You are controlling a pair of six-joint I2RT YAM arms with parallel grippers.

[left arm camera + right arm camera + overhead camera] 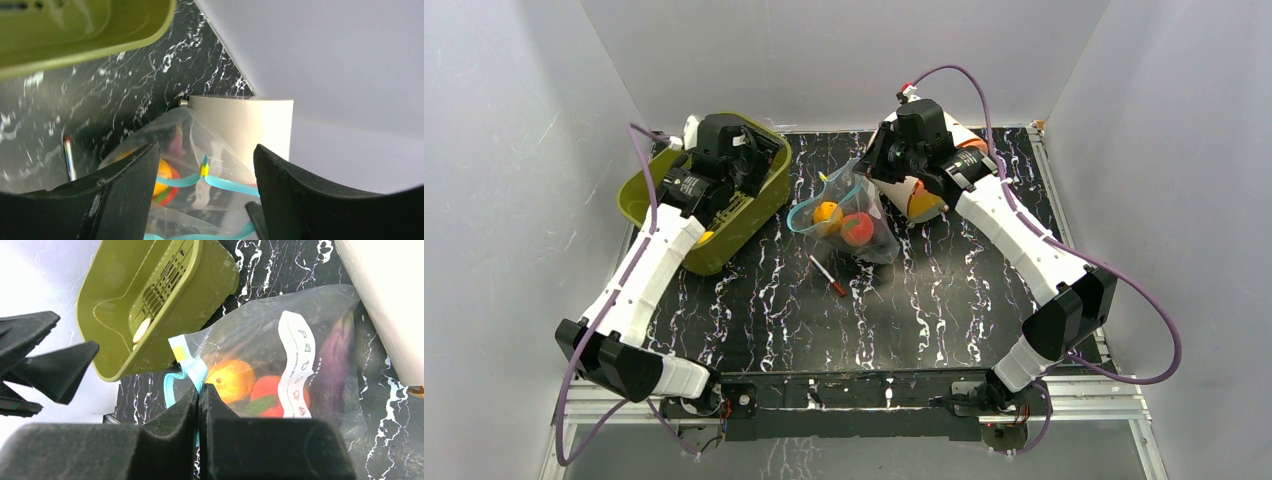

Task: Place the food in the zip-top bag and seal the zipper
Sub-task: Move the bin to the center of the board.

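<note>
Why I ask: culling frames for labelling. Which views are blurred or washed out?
Top external: sharp, evenly lit. Left wrist: basket close and soft, left claw dark. Right wrist: zip-top bag crisp, its print sharp; wall at upper left washed out.

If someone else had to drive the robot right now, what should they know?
Left gripper: open, empty, near the green basket.
Right gripper: shut on the zip-top bag at its teal zipper.
Done: orange fruit, peach and purple piece are inside the bag.
Left: a yellow piece lies in the basket; the zipper is open. The pen on the table is not food.
</note>
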